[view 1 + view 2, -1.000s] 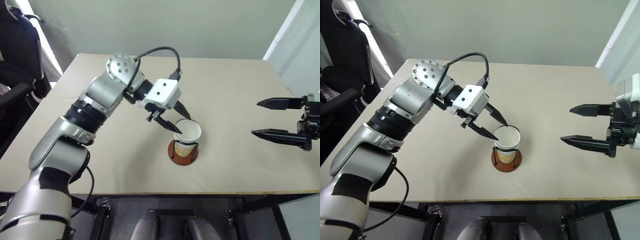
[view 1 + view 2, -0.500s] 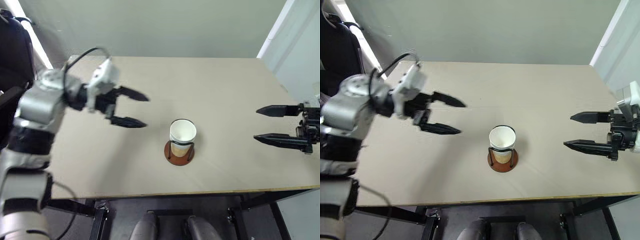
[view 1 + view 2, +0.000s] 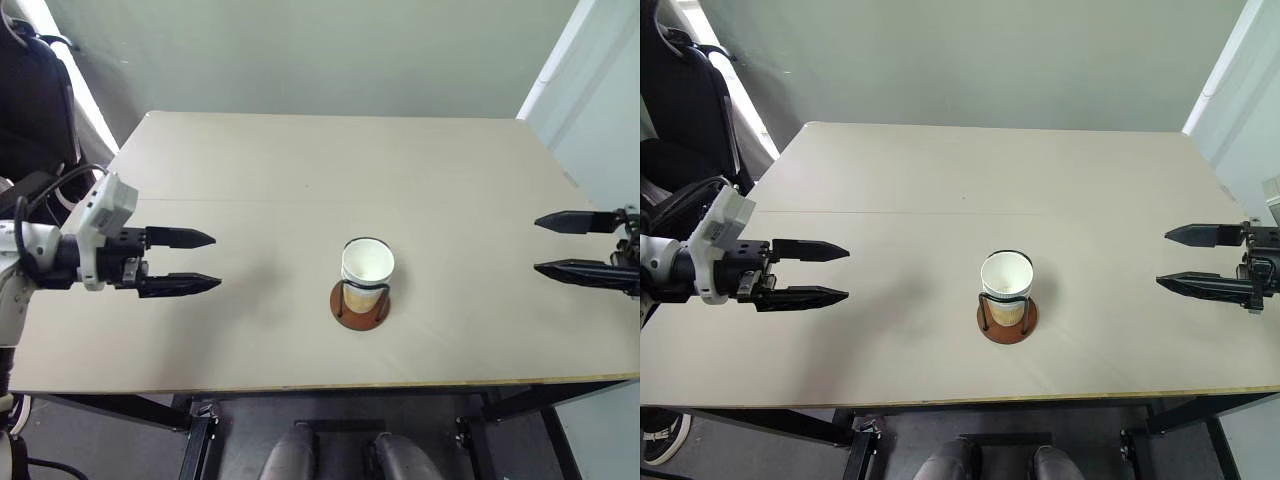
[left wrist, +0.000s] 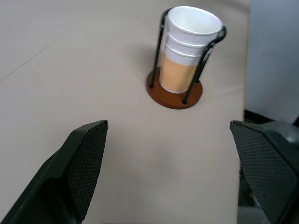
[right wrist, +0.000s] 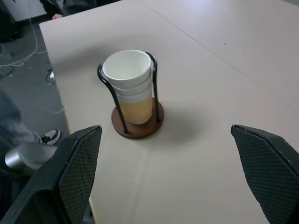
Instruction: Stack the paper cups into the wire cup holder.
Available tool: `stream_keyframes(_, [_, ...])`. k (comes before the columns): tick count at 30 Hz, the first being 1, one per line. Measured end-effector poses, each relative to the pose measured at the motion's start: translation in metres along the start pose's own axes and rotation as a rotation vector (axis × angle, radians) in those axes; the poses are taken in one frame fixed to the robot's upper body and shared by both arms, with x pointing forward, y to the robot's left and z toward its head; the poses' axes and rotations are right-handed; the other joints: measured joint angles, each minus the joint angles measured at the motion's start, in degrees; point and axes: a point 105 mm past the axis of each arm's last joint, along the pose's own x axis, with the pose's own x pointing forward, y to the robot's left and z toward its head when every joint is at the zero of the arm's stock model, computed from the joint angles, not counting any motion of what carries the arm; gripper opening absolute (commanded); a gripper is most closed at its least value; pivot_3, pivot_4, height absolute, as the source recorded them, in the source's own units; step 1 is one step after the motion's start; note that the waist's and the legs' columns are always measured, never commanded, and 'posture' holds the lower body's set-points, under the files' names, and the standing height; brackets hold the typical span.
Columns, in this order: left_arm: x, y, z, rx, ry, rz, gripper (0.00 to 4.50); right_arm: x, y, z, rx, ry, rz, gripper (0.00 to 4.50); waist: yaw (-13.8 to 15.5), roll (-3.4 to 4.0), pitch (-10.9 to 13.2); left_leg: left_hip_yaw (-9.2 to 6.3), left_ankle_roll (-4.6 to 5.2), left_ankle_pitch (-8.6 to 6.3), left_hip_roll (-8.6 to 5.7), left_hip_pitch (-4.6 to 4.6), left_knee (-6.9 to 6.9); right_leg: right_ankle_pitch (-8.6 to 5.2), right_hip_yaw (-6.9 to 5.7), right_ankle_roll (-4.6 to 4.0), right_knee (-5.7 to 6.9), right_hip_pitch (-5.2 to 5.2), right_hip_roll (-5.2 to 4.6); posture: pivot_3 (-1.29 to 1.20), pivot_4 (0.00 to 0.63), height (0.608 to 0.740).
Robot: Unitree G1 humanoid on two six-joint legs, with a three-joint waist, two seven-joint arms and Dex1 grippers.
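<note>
Paper cups [image 3: 367, 263] are nested together, upright, inside the wire cup holder [image 3: 360, 304], which sits near the front-middle of the table [image 3: 330, 170]. Left gripper [image 3: 190, 261] hovers over the left side of the table, jaws spread, holding nothing, pointing toward the holder and well apart from it. Right gripper [image 3: 570, 243] hangs at the right edge, jaws likewise spread and empty, also well apart from the holder. Bare tabletop lies between each gripper and the cups. A black chair [image 3: 35, 95] stands beyond the table's left edge.

Matt paper cups [image 4: 191, 46], thin black wire holder [image 4: 174, 95], smooth table [image 3: 300, 200]
</note>
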Motion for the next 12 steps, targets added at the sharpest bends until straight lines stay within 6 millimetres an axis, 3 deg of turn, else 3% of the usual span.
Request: stream_keyframes(12, [0.0015,-0.0044,0.0044,0.002,-0.005,0.05,4.47,0.001,-0.008,-0.0001,-0.016,0.028,0.006,4.5,0.01,0.0,0.0,-0.01,-0.23,0.11,0.05,0.19,-0.55,-0.05,-0.01,-0.17,0.02,-0.04,0.01,0.0,0.15,0.74])
